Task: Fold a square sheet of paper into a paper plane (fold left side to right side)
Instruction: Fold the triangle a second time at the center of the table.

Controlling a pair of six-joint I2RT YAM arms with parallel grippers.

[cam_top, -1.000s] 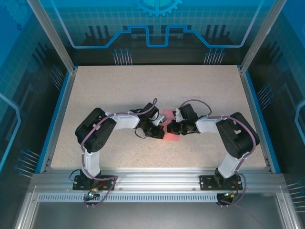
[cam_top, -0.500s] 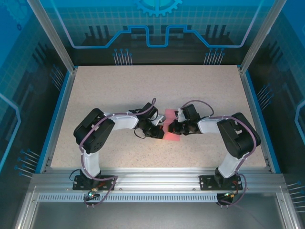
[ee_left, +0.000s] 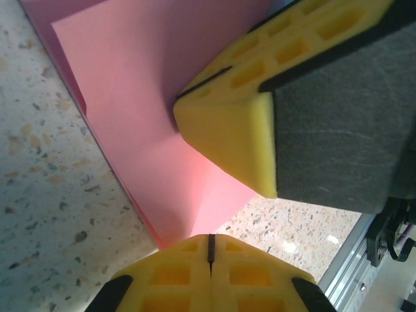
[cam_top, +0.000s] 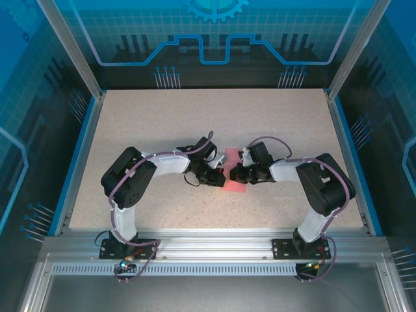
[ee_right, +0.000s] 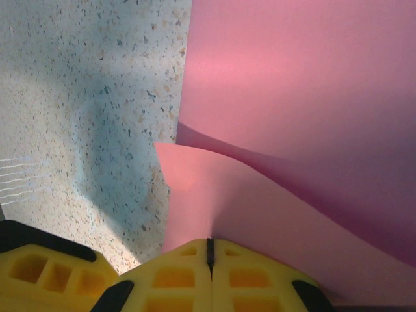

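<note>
The square sheet of paper point(cam_top: 232, 170) is pink-red and lies in folded layers on the speckled table, between the two wrists. My left gripper point(cam_top: 220, 176) is at its left edge. In the left wrist view, that gripper point(ee_left: 210, 242) is shut on the paper point(ee_left: 136, 97), where a raised flap runs into the closed jaws. My right gripper point(cam_top: 236, 174) is at the sheet's right side. In the right wrist view, it point(ee_right: 210, 248) is shut on a lifted, curling flap point(ee_right: 214, 195) above the flat layer point(ee_right: 299, 78). The two grippers nearly touch, and the right gripper's yellow fingers point(ee_left: 227, 136) press on the paper.
The speckled tabletop point(cam_top: 214, 123) extends all round the paper. Blue rails point(cam_top: 78, 156) border it left and right. An aluminium beam point(cam_top: 214, 244) carrying both arm bases runs along the near edge. A yellow finger of the left gripper point(ee_right: 45, 273) sits at the lower left of the right wrist view.
The left wrist has shifted slightly left and back, and the right gripper has eased slightly right. A little more pink paper shows between them. Both grips have held.
</note>
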